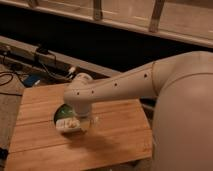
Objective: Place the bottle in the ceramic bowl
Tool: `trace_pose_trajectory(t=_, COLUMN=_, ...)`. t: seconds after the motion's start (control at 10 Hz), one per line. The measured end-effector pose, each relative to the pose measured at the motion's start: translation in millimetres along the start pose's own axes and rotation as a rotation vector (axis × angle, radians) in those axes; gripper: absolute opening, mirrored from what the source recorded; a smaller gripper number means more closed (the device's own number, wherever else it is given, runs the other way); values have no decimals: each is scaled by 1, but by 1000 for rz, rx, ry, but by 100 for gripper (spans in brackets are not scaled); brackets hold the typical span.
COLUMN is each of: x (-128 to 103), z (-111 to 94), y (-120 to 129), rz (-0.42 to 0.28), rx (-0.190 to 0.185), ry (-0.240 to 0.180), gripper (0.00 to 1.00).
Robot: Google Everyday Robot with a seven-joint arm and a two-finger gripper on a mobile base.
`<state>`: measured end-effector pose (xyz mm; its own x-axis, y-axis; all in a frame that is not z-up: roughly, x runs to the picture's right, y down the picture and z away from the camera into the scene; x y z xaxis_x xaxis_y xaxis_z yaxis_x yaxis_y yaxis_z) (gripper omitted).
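My arm reaches in from the right over the wooden table (115,140). Its gripper (82,123) points down near the table's left middle, shut on the bottle (67,124). The bottle is small, pale and lies sideways, sticking out to the left of the fingers. It hangs at the near rim of the ceramic bowl (61,112). Of this dark green bowl only a left sliver shows, because my wrist covers the rest.
The table's left edge (20,117) and front edge (85,162) are close by. Cables and a blue object (31,80) lie on the floor at the left. A dark ledge with a rail (45,57) runs behind the table.
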<state>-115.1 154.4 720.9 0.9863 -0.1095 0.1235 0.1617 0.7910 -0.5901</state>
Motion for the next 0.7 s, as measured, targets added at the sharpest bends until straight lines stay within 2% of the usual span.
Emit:
trace_pose_trajectory(t=0.2, x=-22, z=11, y=-28, rz=-52, rx=1, ry=11, gripper=0)
trace_pose_trajectory(t=0.4, x=-29, z=23, y=-44, rz=-75, rx=6, ry=8, gripper=0)
trace_pose_trajectory(t=0.7, x=-2, z=41, y=-79, rz=-42, rx=26, ry=-14, gripper=0)
